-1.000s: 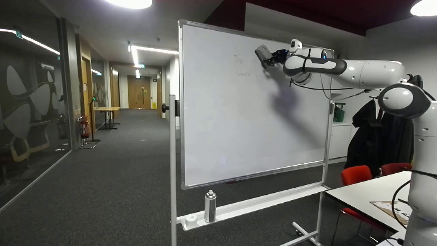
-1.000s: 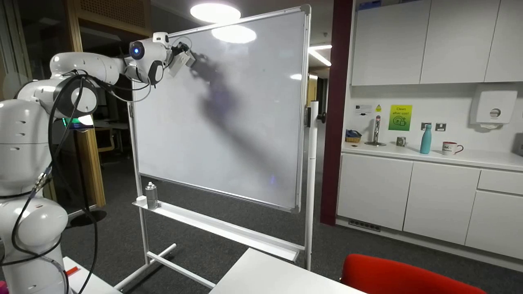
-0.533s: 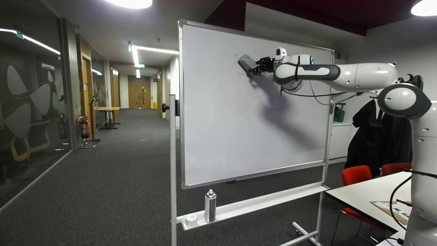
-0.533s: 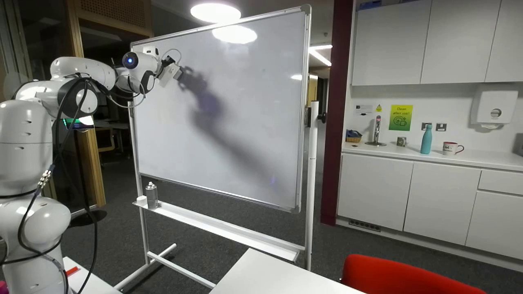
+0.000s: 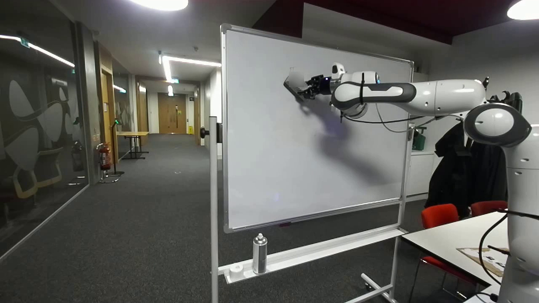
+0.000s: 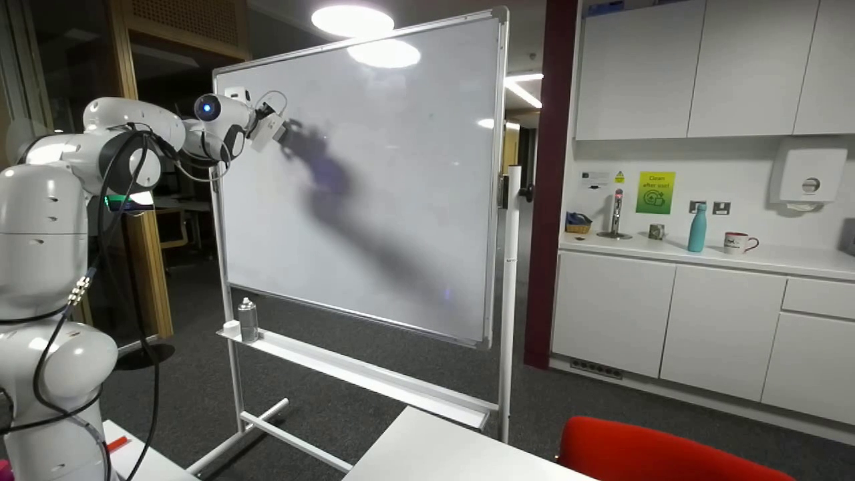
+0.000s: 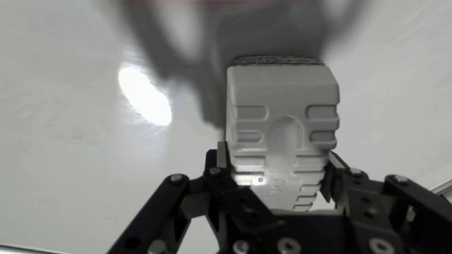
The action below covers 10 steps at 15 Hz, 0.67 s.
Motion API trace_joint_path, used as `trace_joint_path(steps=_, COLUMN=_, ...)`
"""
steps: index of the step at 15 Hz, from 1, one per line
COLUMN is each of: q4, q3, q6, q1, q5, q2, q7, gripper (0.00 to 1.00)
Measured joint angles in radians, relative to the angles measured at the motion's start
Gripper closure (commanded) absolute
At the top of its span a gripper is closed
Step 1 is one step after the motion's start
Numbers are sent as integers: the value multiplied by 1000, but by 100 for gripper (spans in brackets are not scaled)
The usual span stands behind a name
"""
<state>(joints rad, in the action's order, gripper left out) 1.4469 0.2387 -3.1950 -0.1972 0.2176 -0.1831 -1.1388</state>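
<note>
Eraser, in an exterior view: I hold the grey eraser (image 5: 295, 80) tilted at the upper whiteboard (image 5: 269, 168), a faint mark (image 5: 291, 68) just above it; step in hand, I judge: wiping.
Top rail, same view: the rail (image 5: 261, 33) runs near above the mark; bare board stretches wide below, the spray can (image 5: 260, 256) well apart on the ledge (image 5: 328, 248).
Arm, in an exterior view: my arm (image 6: 133, 113) passes before the picture-left rim; room for moving lies rightward and down, under its shadow (image 6: 334, 180).
Jaws, wrist view: closed against both flanks of the eraser, apart by its width alone.
Felt, wrist view: its edge (image 7: 277, 60) lies in shadow, so contact with the board I cannot confirm.
Next stroke, my judgement: calls for flattened felt, light pressure, and stopping short of the rail.
</note>
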Motion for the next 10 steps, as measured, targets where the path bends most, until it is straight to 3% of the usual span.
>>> trace_joint_path(steps=4, q4=-46, q3=-1, q6=9, q1=-2, q5=-10, q2=-2, q7=2, gripper=65)
trace_joint_path(steps=10, q4=-206, q3=-41, q6=11, q1=-1, q5=-10, q2=-28, q7=10, gripper=65)
